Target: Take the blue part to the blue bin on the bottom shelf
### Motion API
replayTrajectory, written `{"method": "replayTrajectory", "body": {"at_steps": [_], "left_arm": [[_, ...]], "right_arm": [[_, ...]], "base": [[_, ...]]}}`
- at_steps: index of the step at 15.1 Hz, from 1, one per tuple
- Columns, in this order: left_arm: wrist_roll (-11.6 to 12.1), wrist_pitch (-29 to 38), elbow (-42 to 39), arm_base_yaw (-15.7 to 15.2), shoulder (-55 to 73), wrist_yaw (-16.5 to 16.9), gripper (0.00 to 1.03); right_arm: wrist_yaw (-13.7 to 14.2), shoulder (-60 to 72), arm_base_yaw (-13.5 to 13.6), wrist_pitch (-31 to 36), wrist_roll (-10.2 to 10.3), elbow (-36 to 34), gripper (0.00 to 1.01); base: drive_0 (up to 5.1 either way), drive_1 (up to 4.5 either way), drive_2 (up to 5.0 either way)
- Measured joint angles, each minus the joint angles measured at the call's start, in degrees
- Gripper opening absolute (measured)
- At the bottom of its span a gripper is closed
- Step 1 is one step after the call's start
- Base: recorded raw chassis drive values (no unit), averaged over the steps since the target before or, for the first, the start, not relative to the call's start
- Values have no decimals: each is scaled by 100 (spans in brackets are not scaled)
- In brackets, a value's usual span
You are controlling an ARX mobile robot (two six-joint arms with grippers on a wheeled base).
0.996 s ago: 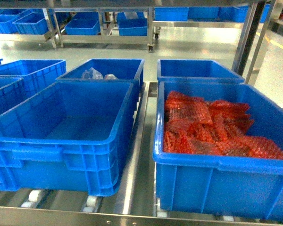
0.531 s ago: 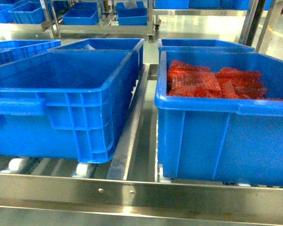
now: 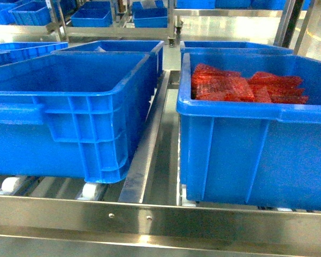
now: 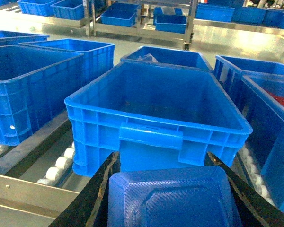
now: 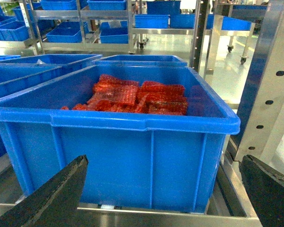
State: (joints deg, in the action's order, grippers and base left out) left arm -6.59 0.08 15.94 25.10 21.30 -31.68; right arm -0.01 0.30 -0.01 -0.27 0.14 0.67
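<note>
1. The left gripper's [image 4: 168,196] dark fingers [image 4: 92,198] are closed on the blue part [image 4: 170,198], one at each side of it.
2. The right gripper's [image 5: 158,189] fingers [image 5: 52,194] are standing wide apart and holding nothing.
3. The blue part is showing a textured face with a raised panel; its lower edge is cut off.
4. It is hanging just before the blue bin [image 4: 151,130], which is sitting on the bottom shelf [image 3: 150,217].
5. The neighbouring crate [image 5: 132,120] is holding red bubble wrap [image 5: 132,97].
</note>
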Motion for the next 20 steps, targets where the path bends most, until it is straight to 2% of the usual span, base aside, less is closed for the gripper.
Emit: {"method": "replayTrajectory", "body": {"at_steps": [7, 15, 20], "left_arm": [[2, 7, -2, 0, 4, 4, 44], [0, -2, 0, 2, 17, 0, 44], [0, -2, -2, 2, 17, 0, 44]], "right_arm": [[-2, 0, 0, 11, 0, 0, 98], [-2, 0, 0, -4, 0, 0, 98], [-2, 0, 0, -2, 0, 0, 98]], "base": [[0, 0, 0], [-14, 396, -423], [0, 0, 0]]}}
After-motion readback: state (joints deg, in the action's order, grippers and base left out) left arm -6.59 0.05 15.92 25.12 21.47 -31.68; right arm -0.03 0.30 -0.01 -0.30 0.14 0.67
